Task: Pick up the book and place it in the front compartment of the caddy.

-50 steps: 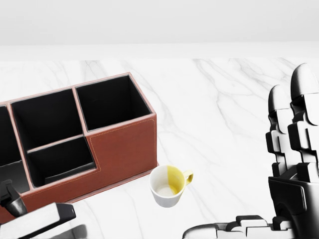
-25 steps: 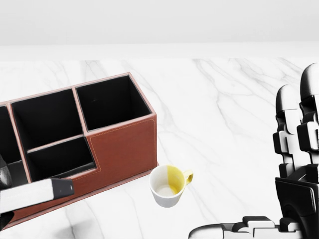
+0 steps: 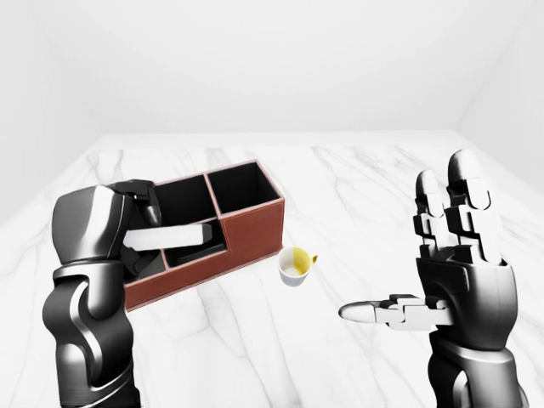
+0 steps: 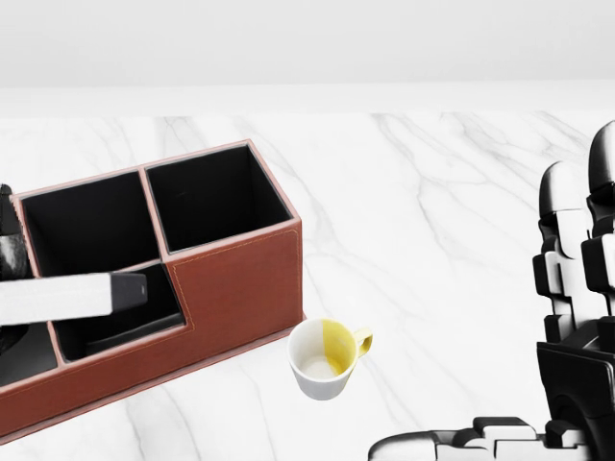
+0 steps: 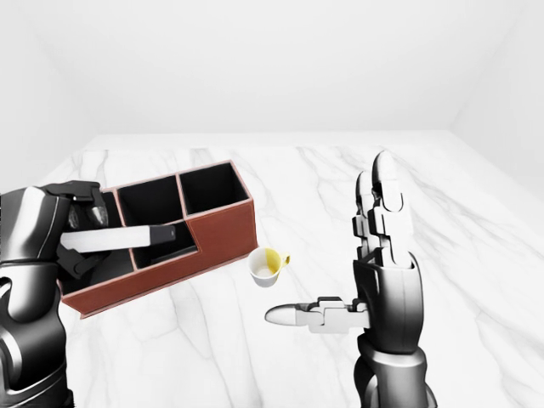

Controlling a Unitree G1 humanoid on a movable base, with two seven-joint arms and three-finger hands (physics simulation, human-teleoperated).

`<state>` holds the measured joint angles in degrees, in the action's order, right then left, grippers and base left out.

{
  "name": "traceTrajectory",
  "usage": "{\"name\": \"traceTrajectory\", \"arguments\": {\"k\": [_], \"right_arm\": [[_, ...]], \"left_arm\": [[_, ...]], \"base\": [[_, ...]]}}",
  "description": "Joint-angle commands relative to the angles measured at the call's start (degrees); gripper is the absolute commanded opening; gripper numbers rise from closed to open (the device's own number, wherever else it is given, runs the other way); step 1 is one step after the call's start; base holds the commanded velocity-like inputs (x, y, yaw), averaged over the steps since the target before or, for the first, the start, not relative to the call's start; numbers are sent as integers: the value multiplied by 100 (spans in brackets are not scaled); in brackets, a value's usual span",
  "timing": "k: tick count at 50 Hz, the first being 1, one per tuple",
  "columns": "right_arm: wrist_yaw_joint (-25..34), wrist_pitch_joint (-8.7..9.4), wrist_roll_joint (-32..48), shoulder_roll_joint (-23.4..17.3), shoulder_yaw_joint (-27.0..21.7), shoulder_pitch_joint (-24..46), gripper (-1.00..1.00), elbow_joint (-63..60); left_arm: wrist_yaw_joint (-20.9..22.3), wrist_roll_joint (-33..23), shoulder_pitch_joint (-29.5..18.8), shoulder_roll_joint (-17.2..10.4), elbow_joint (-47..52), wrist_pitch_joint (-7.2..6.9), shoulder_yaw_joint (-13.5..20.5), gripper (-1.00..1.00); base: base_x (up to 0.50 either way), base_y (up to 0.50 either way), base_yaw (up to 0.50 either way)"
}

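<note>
The book (image 4: 63,297) is white with a dark end. My left hand (image 3: 140,240) is shut on it and holds it level, just above the low compartment (image 4: 125,325) of the brown caddy (image 4: 238,286), at the left of the head view. The book also shows in the right-eye view (image 5: 127,237), reaching over the caddy's low wall. My right hand (image 3: 415,255) is open and empty, with fingers upright and thumb out, well to the right of the caddy.
A white and yellow mug (image 4: 327,357) stands on the marble table (image 4: 432,192) just right of the caddy's lower corner. The caddy's two tall compartments (image 4: 207,197) are dark inside. White walls rise behind the table.
My left hand has lifted the book up, from below the caddy's near wall to over its low compartment. My right hand has drifted slightly right and down in the head view.
</note>
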<state>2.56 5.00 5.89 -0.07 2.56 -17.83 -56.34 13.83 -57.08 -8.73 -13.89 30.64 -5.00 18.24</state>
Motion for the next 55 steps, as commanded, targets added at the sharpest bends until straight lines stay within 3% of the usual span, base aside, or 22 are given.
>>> {"name": "traceTrajectory", "arguments": {"k": [1, 19, 43, 55], "right_arm": [[23, 0, -17, 12, -48, -14, 99, -28], [32, 0, -17, 25, -70, -17, 100, 49], [64, 0, -43, 37, -126, -25, 99, 4], [68, 0, -38, 46, -122, -3, 100, 34]], "left_arm": [[-274, -49, -703, -238, -401, 0, -123, -100], [-616, 68, -816, -548, -961, 0, -64, -100], [-1596, 175, -1718, -839, -2916, 0, -453, -100], [-1796, -314, -1706, -865, -3137, 0, -564, -100]], "base": [[0, 0, 0], [0, 0, 0], [0, 0, 0], [0, 0, 0]]}}
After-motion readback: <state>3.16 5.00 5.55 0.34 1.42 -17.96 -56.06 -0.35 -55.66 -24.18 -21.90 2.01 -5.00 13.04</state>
